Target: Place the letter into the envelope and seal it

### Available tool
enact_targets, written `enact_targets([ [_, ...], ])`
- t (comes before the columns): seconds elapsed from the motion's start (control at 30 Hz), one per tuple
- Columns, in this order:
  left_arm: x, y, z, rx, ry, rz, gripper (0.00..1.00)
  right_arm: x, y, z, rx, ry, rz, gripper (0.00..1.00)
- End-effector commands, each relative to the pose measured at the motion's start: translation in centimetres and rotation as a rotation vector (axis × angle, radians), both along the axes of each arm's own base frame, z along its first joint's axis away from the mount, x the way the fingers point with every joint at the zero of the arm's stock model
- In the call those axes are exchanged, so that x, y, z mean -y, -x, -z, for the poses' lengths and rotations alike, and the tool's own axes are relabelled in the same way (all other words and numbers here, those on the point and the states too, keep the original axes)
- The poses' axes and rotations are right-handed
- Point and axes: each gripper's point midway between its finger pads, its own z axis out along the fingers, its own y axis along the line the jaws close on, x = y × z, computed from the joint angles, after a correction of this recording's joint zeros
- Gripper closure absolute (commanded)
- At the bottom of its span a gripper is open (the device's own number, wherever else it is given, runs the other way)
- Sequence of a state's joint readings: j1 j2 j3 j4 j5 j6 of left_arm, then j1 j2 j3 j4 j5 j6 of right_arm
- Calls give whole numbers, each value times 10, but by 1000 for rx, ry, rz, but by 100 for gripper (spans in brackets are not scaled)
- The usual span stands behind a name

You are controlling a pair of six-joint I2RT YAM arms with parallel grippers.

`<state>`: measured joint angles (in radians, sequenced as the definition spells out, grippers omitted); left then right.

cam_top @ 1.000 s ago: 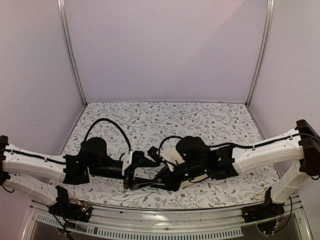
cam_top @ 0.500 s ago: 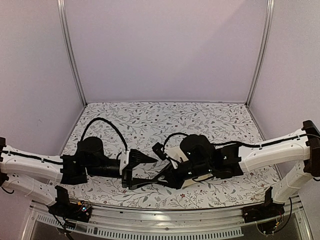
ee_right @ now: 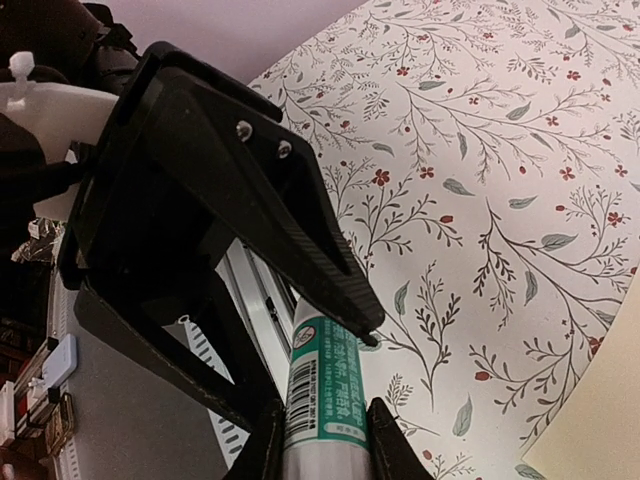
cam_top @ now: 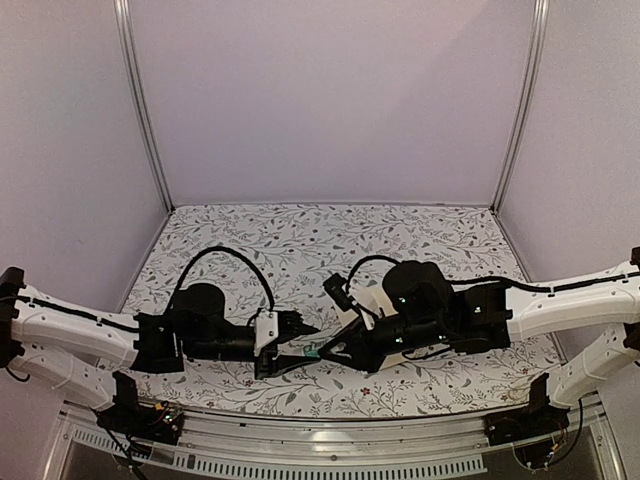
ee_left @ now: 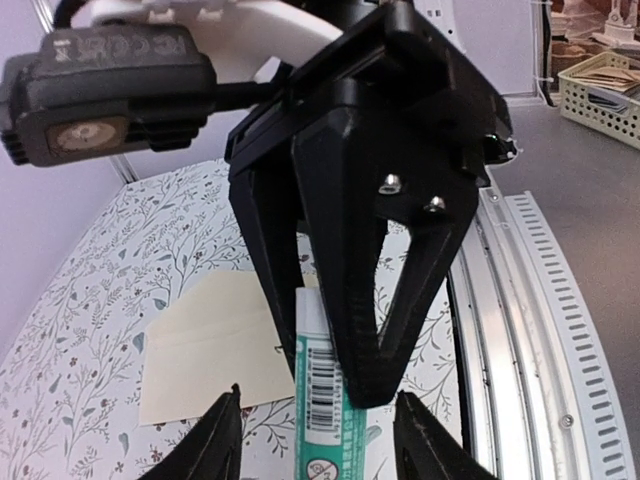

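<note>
My right gripper (ee_right: 325,445) is shut on a green and white glue stick (ee_right: 322,385), near the table's front edge. The left gripper (ee_left: 320,440) is open and straddles the stick's (ee_left: 328,410) other end, with a gap on each side. In the top view the two grippers meet tip to tip, left (cam_top: 298,342) and right (cam_top: 328,352). The cream envelope (ee_left: 205,345) lies flat on the floral cloth just behind them; its corner (ee_right: 600,425) shows in the right wrist view. The right arm hides most of it from above. The letter is hidden.
A ribbed metal rail (ee_left: 525,300) runs along the table's near edge, close beside the grippers. Beyond the table stands a pale basket (ee_left: 600,90). Lilac walls with metal corner posts (cam_top: 140,110) close in the floral table (cam_top: 300,240).
Both arms have shifted to the right, with the glue stick still in the right gripper. The left gripper has followed and come closer over the stick's end.
</note>
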<state>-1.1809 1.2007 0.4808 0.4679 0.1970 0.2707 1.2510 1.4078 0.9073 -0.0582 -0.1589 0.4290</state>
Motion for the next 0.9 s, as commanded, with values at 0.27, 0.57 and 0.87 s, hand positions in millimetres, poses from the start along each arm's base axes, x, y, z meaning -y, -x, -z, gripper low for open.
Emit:
enact_targets([
  [0.27,16,-1,12,16,-77,-6,63,1,-4,-10,10,-4,36,100],
  [0.57,26,-2,26,11,-138,-17,60,2,-6,-11,12,-4,55,100],
  [0.87,24,-4,23,32,-135,-53,88,6,-9,-3,-3,21,85,93],
])
